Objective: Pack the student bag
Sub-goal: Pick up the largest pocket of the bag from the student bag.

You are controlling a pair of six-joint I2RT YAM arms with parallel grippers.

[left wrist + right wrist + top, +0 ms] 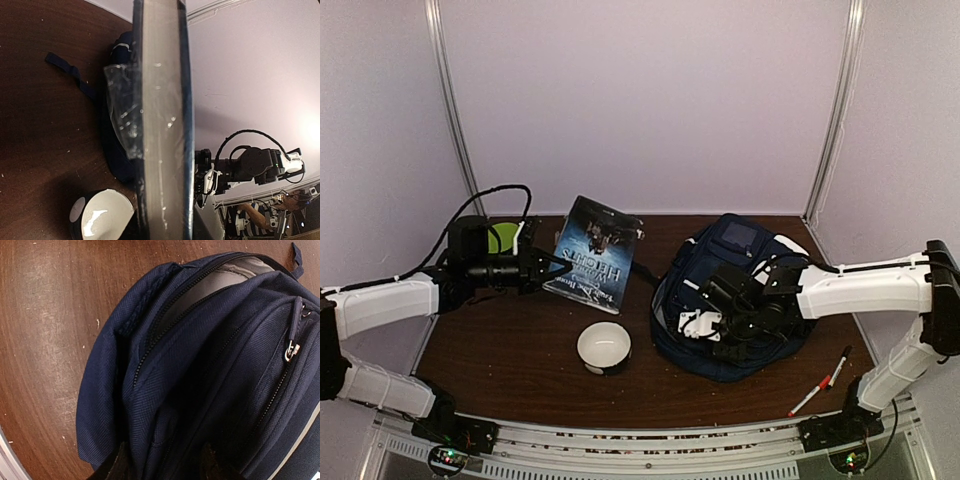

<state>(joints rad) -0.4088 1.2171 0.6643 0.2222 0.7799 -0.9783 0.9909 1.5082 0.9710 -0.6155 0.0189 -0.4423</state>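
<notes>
The student bag (745,300), navy blue with white trim, lies on the right of the table, its main zip open and grey lining showing (200,285). My right gripper (718,322) rests on its near left side. In the right wrist view, the gripper (165,465) is closing on a thick fold of the bag's fabric between its dark fingertips (119,466). My left gripper (548,265) is shut on a dark-covered book (598,250) and holds it tilted above the table left of the bag. In the left wrist view the book (162,125) shows edge-on and hides the fingers.
A white bowl (604,348) stands on the brown table (510,350) in front of the book, also in the left wrist view (100,217). Two markers (820,385) lie at the near right. A green object (503,238) sits behind the left gripper. Walls enclose the back and sides.
</notes>
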